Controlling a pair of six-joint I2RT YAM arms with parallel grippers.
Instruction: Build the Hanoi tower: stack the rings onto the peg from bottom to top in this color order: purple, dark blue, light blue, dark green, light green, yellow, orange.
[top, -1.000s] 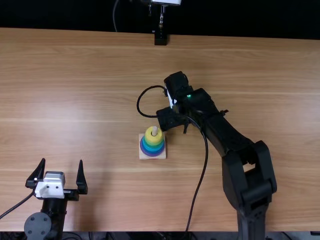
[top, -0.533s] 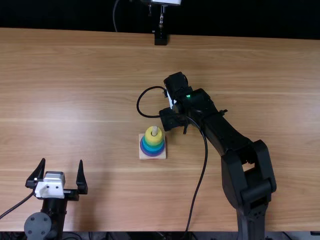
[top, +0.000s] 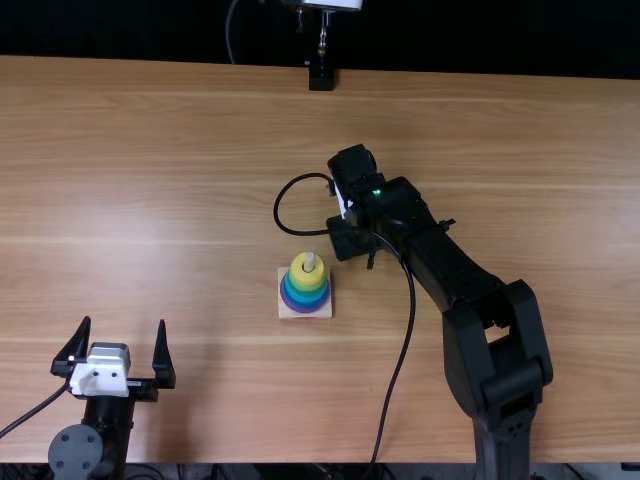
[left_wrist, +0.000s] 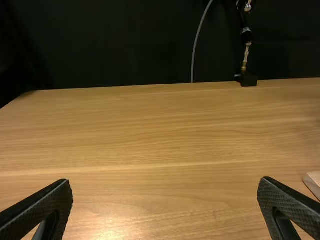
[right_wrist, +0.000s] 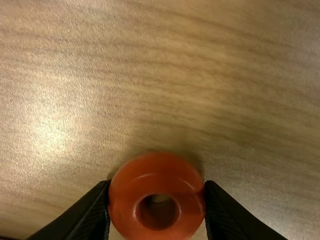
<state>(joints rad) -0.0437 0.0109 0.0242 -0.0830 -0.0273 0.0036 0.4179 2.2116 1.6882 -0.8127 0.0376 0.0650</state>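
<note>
The orange ring (right_wrist: 154, 172) appears in the right wrist view, clamped between the two fingers of the right gripper (top: 350, 239), one finger (right_wrist: 94, 212) pressed to each side and its hole facing the camera. Bare wood lies behind it; whether the ring touches the table (top: 150, 190) I cannot tell. In the top view that gripper's black body is near the stack, just past its far right side, above the wood. The top view also shows the peg (top: 309, 261) upright on a pale square base (top: 287, 312), wearing a yellow ring (top: 297, 273) uppermost, with green (top: 307, 289), blue (top: 306, 299) and purple (top: 307, 308) bands widening beneath. Well apart from the stack, at the near left, the left gripper (top: 123, 325) has its fingers spread wide with nothing between them. Its own wrist view shows the same wide gap over the wood, a corner of the base beside one finger, and, at the table's far edge, a small black block (left_wrist: 248, 80).
</note>
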